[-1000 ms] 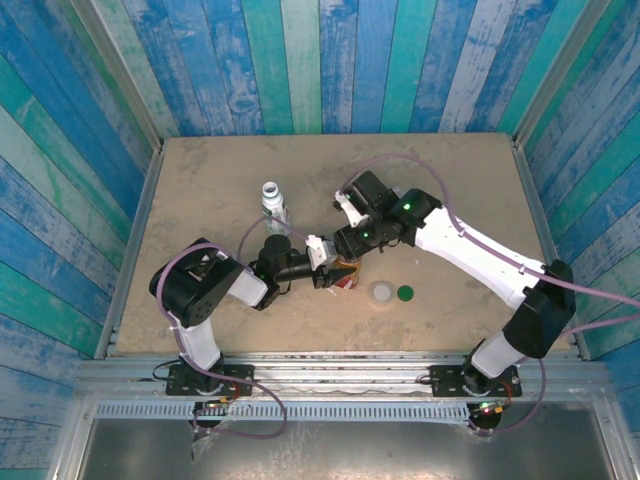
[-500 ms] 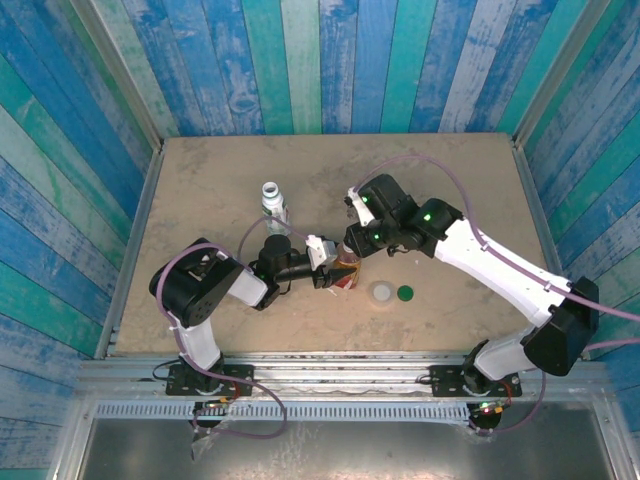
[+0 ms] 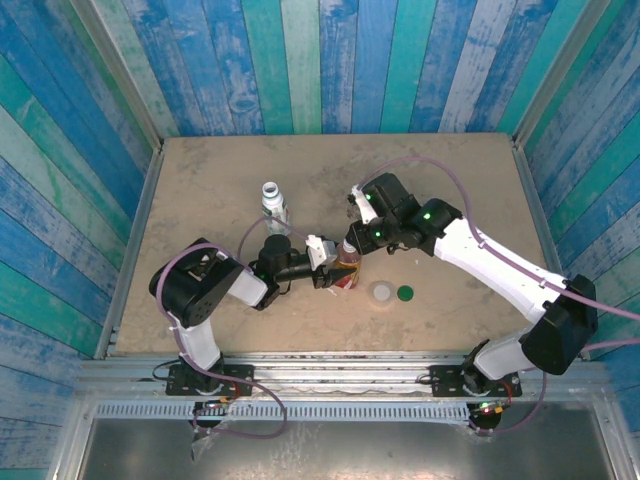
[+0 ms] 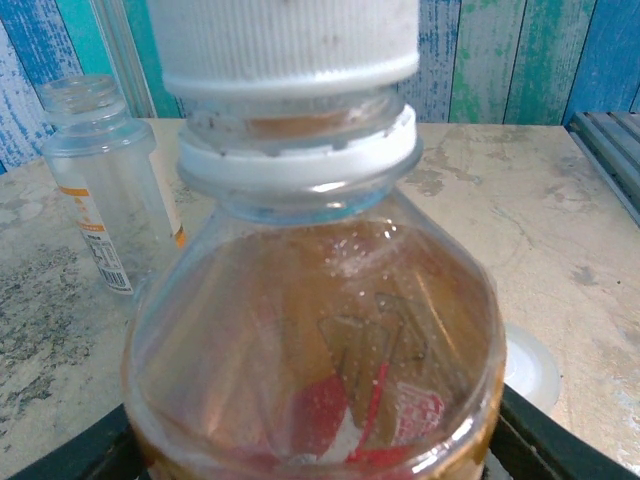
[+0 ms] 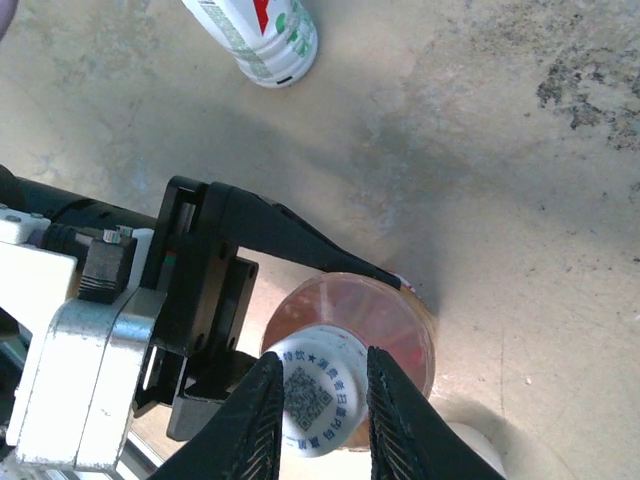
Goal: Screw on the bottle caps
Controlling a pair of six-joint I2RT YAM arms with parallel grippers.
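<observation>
An amber-liquid bottle with a red label stands upright near the table's middle. My left gripper is shut round its body from the left. A white cap printed with a square code sits on the bottle's neck. My right gripper reaches down from above, and its ribbed fingers press both sides of that cap. A short clear bottle with an orange label stands uncapped behind it to the right. A white-labelled bottle is beyond the gripper.
A wide translucent cap and a dark green cap lie on the table just right of the held bottle. The tan tabletop is walled in by blue-green planks. The right arm crosses the right half.
My right gripper turned at the wrist, settled over the bottle's neck and closed its fingers onto the white cap. The left gripper and the bottle stayed still.
</observation>
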